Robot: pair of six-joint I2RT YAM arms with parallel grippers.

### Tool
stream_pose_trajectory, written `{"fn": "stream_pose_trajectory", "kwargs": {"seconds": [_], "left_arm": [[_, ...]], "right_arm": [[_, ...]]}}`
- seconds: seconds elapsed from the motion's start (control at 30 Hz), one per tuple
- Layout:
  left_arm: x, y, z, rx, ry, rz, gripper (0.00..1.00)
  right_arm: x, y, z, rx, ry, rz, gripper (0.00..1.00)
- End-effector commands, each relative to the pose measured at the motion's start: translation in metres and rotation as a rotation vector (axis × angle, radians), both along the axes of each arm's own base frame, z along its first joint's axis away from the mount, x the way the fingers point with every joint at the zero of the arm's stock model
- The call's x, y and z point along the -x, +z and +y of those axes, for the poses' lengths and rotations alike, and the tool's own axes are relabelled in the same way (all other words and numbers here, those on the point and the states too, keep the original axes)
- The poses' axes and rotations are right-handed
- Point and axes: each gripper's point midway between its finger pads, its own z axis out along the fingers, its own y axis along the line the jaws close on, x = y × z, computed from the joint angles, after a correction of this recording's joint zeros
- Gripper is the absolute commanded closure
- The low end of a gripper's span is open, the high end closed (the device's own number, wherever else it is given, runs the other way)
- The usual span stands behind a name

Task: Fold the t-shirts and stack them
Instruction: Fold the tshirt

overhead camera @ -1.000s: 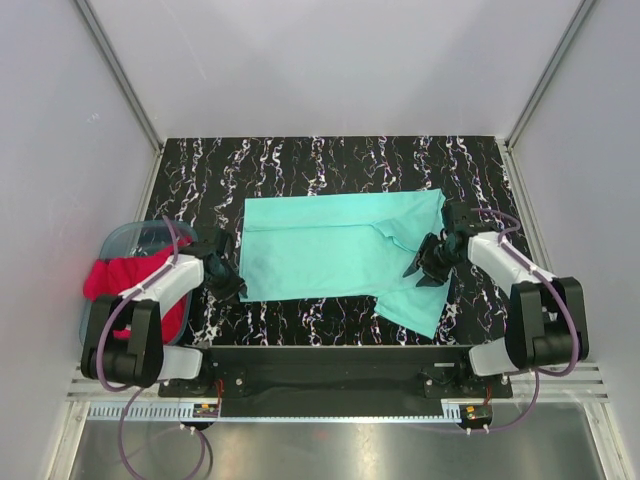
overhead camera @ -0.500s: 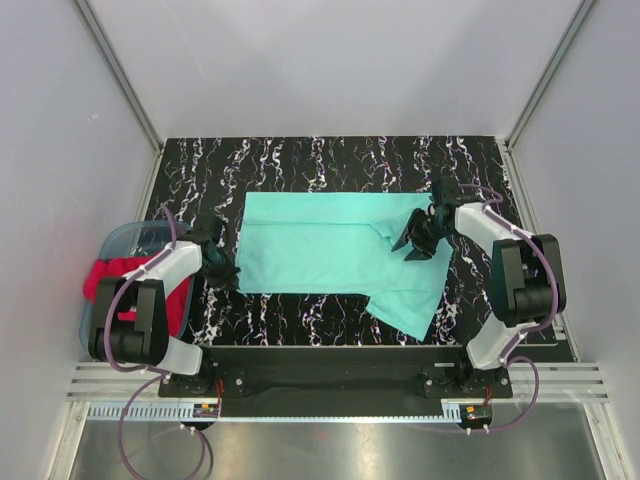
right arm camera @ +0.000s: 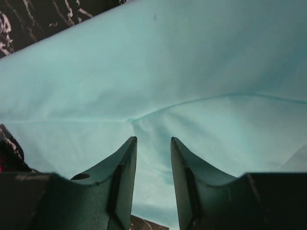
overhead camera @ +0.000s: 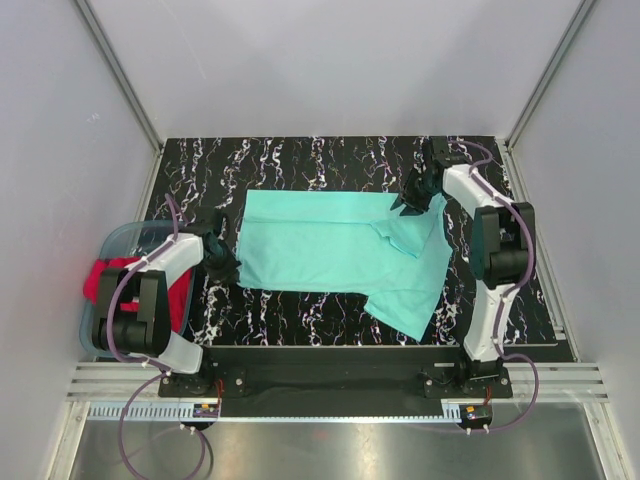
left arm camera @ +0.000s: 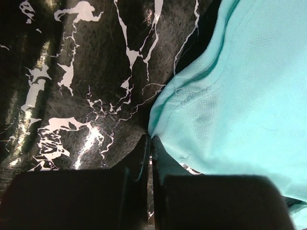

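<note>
The mint-teal t-shirt (overhead camera: 320, 245) lies spread on the black marbled table (overhead camera: 300, 160), with one sleeve pointing to the near right. My left gripper (overhead camera: 226, 263) sits at the shirt's left edge. In the left wrist view the jaws are closed, with the shirt's corner (left arm camera: 165, 122) pinched at the left gripper's (left arm camera: 151, 140) tips. My right gripper (overhead camera: 409, 201) hovers at the shirt's far right corner. In the right wrist view the right gripper (right arm camera: 153, 140) is open, with smooth teal cloth (right arm camera: 192, 72) beneath it. The red t-shirt (overhead camera: 108, 277) lies in the tub.
The translucent blue-grey tub (overhead camera: 122, 236) stands at the table's left edge beside my left arm. Grey walls close in the table on three sides. A metal rail runs along the near edge.
My right gripper has moved from the shirt's right middle up to its far right corner. My left gripper has shifted slightly away from me along the shirt's left edge.
</note>
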Motion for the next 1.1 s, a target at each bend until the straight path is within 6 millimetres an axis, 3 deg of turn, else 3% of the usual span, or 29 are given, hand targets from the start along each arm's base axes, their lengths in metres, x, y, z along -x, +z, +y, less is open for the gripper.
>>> {"fn": "stream_pose_trajectory", "kwargs": {"seconds": [0.0,0.23,0.37,0.4,0.6,0.7,0.77,0.8,0.87,0.9,0.93,1.03,1.07], "left_arm": [[-0.015,0.01,-0.006,0.033,-0.018,-0.063,1.0],[-0.02,0.01,-0.007,0.036,-0.027,-0.06,1.0],[-0.026,0.011,-0.005,0.023,-0.027,-0.065,1.0],[-0.027,0.009,-0.004,0.021,-0.025,-0.057,1.0],[-0.046,0.016,0.0,0.019,-0.016,-0.066,1.0],[-0.053,0.022,0.002,0.008,-0.017,-0.086,1.0],[-0.053,0.022,0.0,0.015,-0.022,-0.088,1.0],[-0.053,0.021,0.0,0.017,-0.023,-0.085,1.0],[-0.048,0.016,-0.001,0.025,-0.024,-0.072,1.0],[-0.047,0.015,-0.002,0.028,-0.024,-0.073,1.0],[-0.042,0.012,-0.003,0.035,-0.018,-0.06,1.0],[-0.036,0.009,-0.005,0.051,-0.004,-0.057,1.0],[-0.036,0.01,-0.005,0.055,0.0,-0.07,1.0]], "right_arm": [[-0.01,-0.021,-0.009,0.089,0.0,0.041,0.59],[-0.054,-0.045,-0.004,0.115,0.008,-0.021,0.58],[-0.071,-0.055,-0.002,0.124,0.005,-0.023,0.58],[-0.073,-0.066,-0.001,0.124,0.007,-0.005,0.58],[-0.09,-0.038,-0.002,0.156,0.03,-0.019,0.53],[-0.069,0.009,-0.025,0.27,0.048,-0.031,0.4],[-0.048,0.026,-0.038,0.304,0.05,-0.03,0.34],[-0.023,0.042,-0.046,0.304,0.038,-0.031,0.31],[0.0,0.055,-0.054,0.289,0.011,-0.043,0.28],[0.018,0.079,-0.056,0.268,-0.007,-0.079,0.28],[0.048,0.056,-0.06,0.253,-0.028,0.011,0.28],[0.12,0.041,-0.051,0.158,-0.054,0.111,0.34],[0.137,0.051,-0.046,0.112,-0.063,0.082,0.36]]}}
